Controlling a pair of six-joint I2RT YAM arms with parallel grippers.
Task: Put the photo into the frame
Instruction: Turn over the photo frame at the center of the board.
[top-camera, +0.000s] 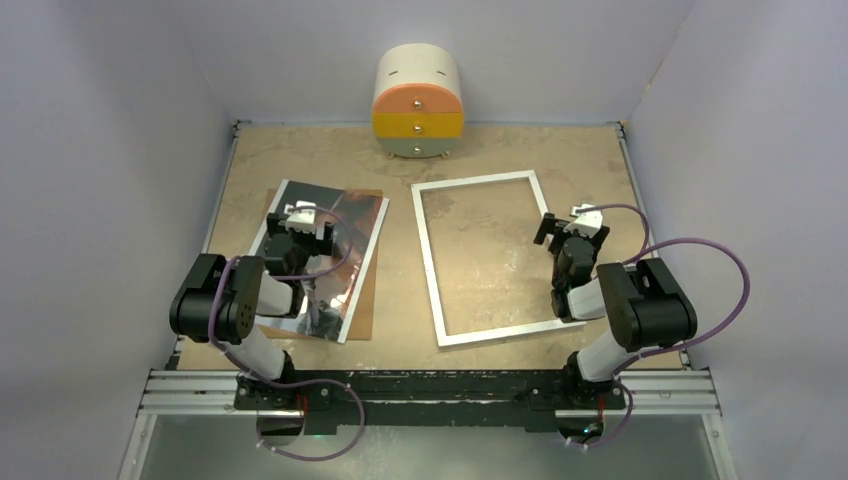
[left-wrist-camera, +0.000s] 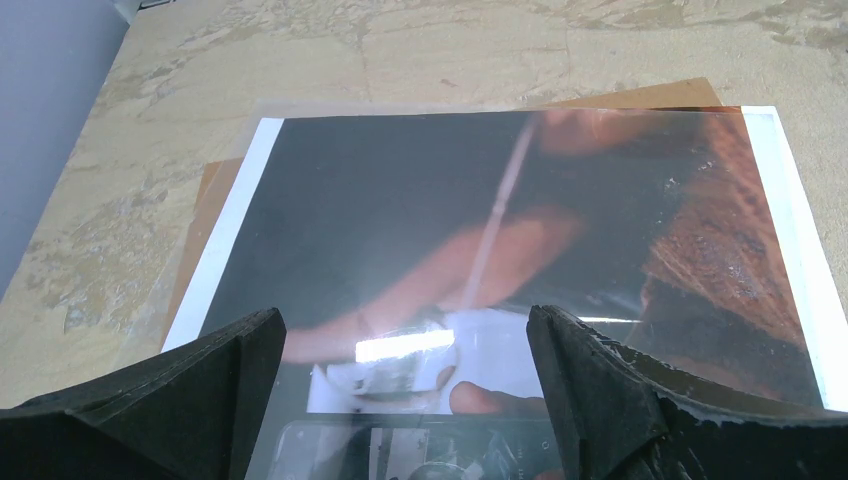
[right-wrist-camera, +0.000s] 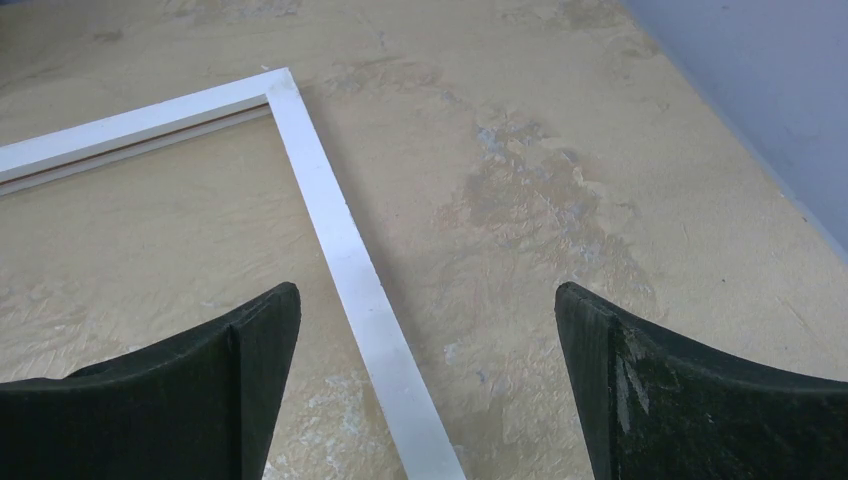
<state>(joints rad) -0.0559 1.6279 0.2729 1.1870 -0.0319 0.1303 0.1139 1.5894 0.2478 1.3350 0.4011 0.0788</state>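
Task barely started: photo (left-wrist-camera: 480, 230) lies flat on a brown board (top-camera: 368, 300), right below the left gripper (left-wrist-camera: 405, 320). Jaws wide, holding nothing; contact w/ print can't tell. Right gripper (right-wrist-camera: 428, 295) is also wide & empty. The frame (right-wrist-camera: 345, 250) rail runs under its gap. Pickup, transfer & seating all left.
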